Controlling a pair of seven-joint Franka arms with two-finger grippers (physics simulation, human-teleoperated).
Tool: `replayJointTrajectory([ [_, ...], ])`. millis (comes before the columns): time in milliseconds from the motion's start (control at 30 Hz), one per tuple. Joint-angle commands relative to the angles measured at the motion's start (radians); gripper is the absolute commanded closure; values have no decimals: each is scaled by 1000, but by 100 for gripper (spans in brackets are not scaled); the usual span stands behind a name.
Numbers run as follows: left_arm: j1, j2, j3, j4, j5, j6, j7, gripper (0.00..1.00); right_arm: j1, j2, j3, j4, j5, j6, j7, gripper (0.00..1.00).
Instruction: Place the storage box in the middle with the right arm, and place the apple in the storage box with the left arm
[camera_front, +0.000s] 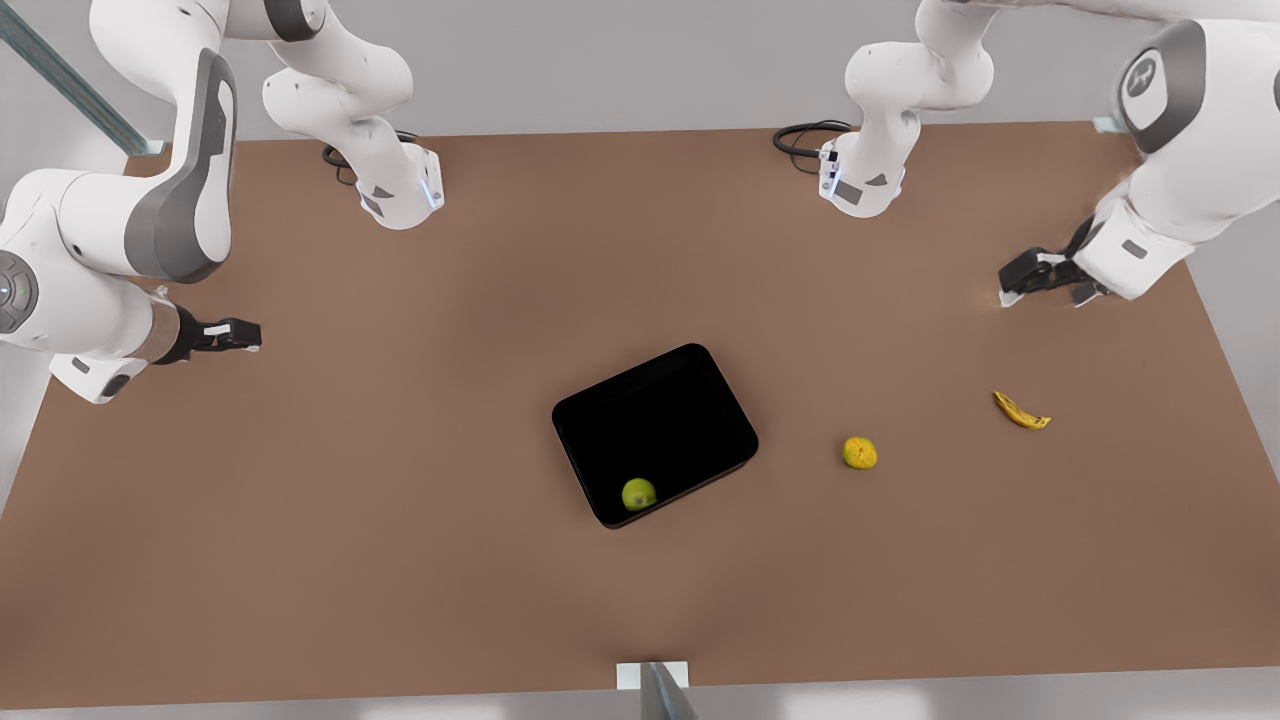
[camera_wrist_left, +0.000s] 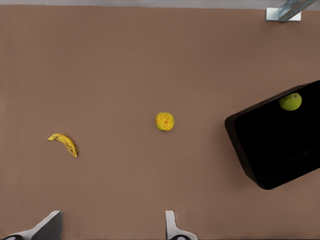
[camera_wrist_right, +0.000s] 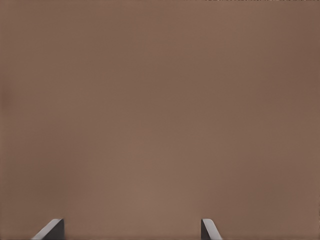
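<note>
So the black storage box (camera_front: 655, 432) sits roughly mid-table, a bit toward the table's near edge (the one with the small white bracket (camera_front: 652, 676)), turned at an angle instead of square to the edges. The green apple (camera_front: 639, 493) is already inside it, tucked against the wall by the box's near corner; the left wrist view has it at the box rim too (camera_wrist_left: 290, 101). Out on the bare brown table (camera_front: 400, 450), between the box and the front view's right edge, there's a yellow-orange round fruit (camera_front: 860, 453), and further toward that edge a small banana (camera_front: 1021, 410), both well apart from the box and from each other. The left gripper (camera_front: 1040, 290) hangs over the table near the front view's right edge, closer to the far side, above and beyond the banana; its fingers (camera_wrist_left: 172, 227) are spread wide with nothing between them. The right gripper (camera_front: 235, 335) is over by the opposite edge, at the front view's left, looking down on plain tabletop, fingertips (camera_wrist_right: 210, 230) also set wide apart and empty. Both arm bases (camera_front: 400, 190) are bolted along the far edge, each with a black cable (camera_front: 805, 135) looping behind.
</note>
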Motion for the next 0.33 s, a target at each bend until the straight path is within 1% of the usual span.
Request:
replayJointTrajectory([
  [0, -51, 1, 0, -12, -16, 25, 2, 0, 0, 0, 0, 0, 0, 0, 0, 0],
  [33, -57, 76, -2, 11, -12, 30, 2, 0, 0, 0, 0, 0, 0, -1, 0, 0],
  [67, -62, 159, 0, 84, -12, 30, 0, 0, 0, 0, 0, 0, 0, 0, 0, 0],
  [133, -76, 159, 0, 55, -12, 96, 0, 0, 0, 0, -2, -2, 0, -1, -2, 0],
  [200, -79, 142, 0, 29, -15, 101, 0, 0, 0, 0, -2, -2, 0, 0, -2, 0],
  [300, -131, 142, 43, 29, -32, 98, 2, 0, 0, 0, -2, -3, 0, -1, -2, 0],
])
